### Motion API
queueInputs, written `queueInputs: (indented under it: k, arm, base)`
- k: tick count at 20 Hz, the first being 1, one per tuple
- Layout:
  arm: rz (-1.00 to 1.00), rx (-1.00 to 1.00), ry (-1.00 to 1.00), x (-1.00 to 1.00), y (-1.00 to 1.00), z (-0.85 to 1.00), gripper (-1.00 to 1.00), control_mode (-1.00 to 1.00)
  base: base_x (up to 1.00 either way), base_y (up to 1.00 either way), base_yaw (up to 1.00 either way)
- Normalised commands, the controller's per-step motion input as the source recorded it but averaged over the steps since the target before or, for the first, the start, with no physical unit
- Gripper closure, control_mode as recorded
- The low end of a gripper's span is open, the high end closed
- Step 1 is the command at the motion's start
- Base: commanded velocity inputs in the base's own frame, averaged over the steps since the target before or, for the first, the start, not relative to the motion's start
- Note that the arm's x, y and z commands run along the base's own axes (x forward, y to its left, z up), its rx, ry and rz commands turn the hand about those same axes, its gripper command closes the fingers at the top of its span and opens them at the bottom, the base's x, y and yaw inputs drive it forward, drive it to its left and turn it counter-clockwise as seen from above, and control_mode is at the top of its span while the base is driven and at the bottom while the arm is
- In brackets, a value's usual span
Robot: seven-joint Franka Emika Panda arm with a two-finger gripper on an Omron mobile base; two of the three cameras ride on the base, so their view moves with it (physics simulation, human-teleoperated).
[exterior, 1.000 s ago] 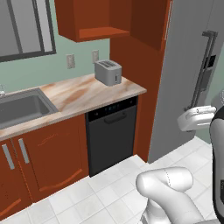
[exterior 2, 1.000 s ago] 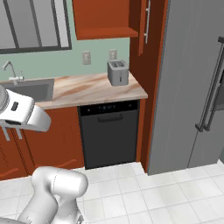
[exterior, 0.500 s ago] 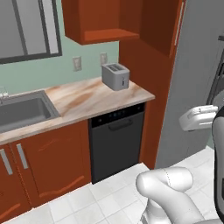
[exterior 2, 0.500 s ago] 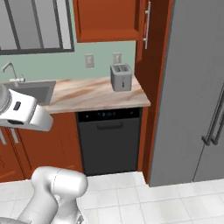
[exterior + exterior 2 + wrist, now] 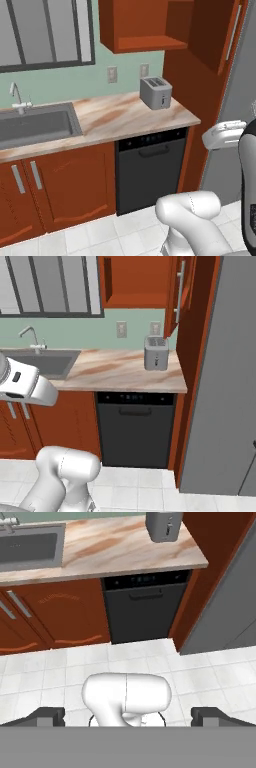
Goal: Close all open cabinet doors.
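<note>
Wall cabinet door (image 5: 181, 293) swung out, edge-on above the toaster (image 5: 156, 352), grey bar handle facing fwd in right base view. Same door (image 5: 220, 32) seen at upper right in left base view, hanging in front of the tall side panel, open cabinet box (image 5: 137, 25) beside it w/ bare shelf.

Hand (image 5: 128, 716) tucked low, pointing down at floor tiles (image 5: 45, 672); fingertips (image 5: 47, 716) spread wide at the two bottom corners, so fingers apart, nothing held.

Step in hand, by best guess: approach — not yet in reach of the door. To do it well: get base squared up w/ the counter (image 5: 125, 117), close enough for reach but clear of the dishwasher (image 5: 134, 428) front. Lift arm high, come at the door's outer face, near the free edge by the handle, not the hinge side. Push flat along the swing arc, steady, till flush w/ cabinet frame. Watch elbow vs. grey fridge (image 5: 225, 371) on the right. No gripping needed; a flat push would likely do.
</note>
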Motion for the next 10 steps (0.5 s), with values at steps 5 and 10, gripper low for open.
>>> queueInputs:
  k: [5, 10]
  arm:
    - [0.0, 0.0, 0.0, 0.0, 0.0, 0.0, -1.0, 1.0]
    - [0.0, 0.0, 0.0, 0.0, 0.0, 0.0, -1.0, 1.0]
  base:
    - [0.42, -0.48, 0.2]
    - [0.5, -0.31, 0.1]
